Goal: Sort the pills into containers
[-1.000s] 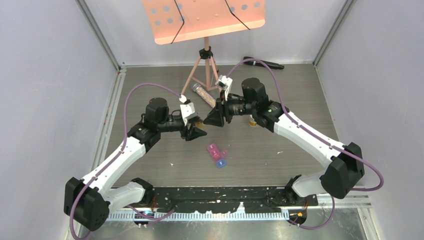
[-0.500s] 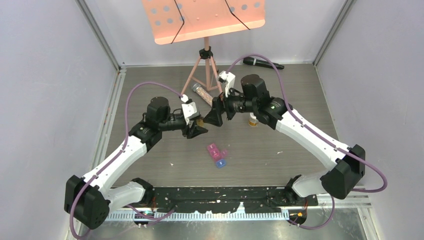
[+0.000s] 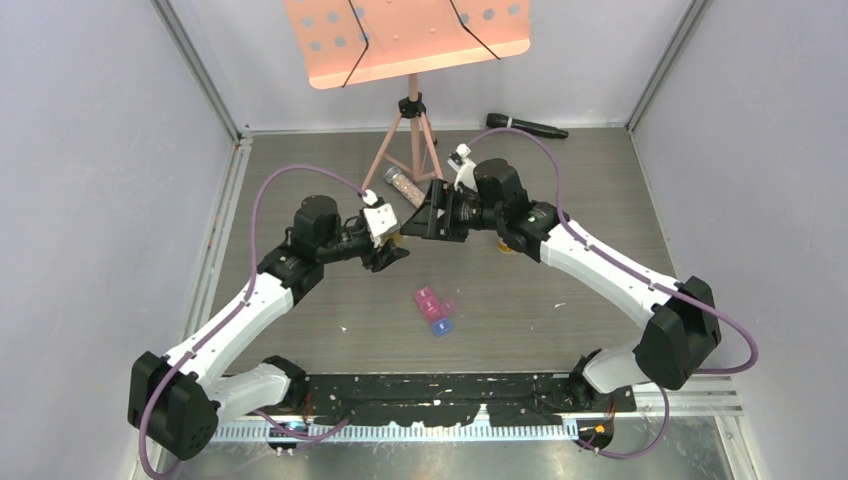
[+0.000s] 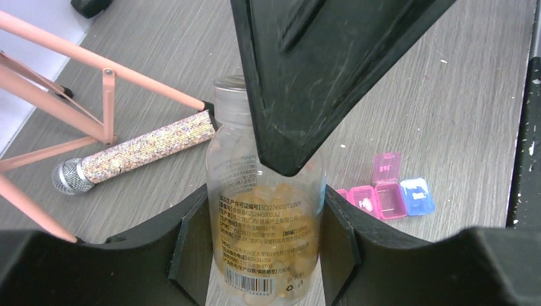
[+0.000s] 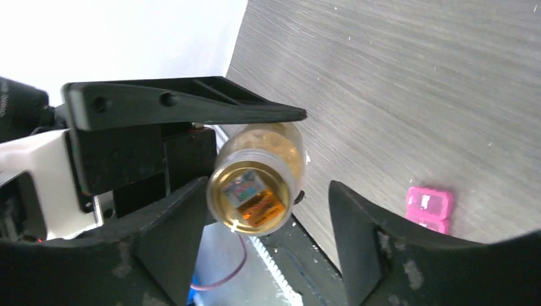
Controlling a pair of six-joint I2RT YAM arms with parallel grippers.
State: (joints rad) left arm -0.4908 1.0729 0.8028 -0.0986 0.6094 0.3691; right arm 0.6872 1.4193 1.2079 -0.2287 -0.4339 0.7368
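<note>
My left gripper [image 3: 392, 252] [image 4: 265, 223] is shut on a clear pill bottle [image 4: 265, 210] of yellow capsules and holds it above the table. My right gripper [image 3: 420, 222] [image 5: 268, 191] is open, its jaws on either side of the bottle's top [image 5: 250, 190]; the top sits close to the left finger. One black right finger [image 4: 319, 76] covers the bottle's neck in the left wrist view. The containers, a pink, purple and blue pill-box strip [image 3: 435, 308] [image 4: 389, 194] [image 5: 430, 205], lie on the table below with some lids open.
A pink music stand [image 3: 410, 40] on a tripod [image 3: 408, 140] stands at the back. A glittery microphone [image 3: 400, 183] [image 4: 143, 150] lies by its legs. A black microphone [image 3: 525, 126] lies at the back wall. A small yellow object [image 3: 506, 246] shows under the right arm.
My right gripper has turned, closing in on the bottle's top. My left gripper has shifted slightly back with the bottle. The pill box has not moved.
</note>
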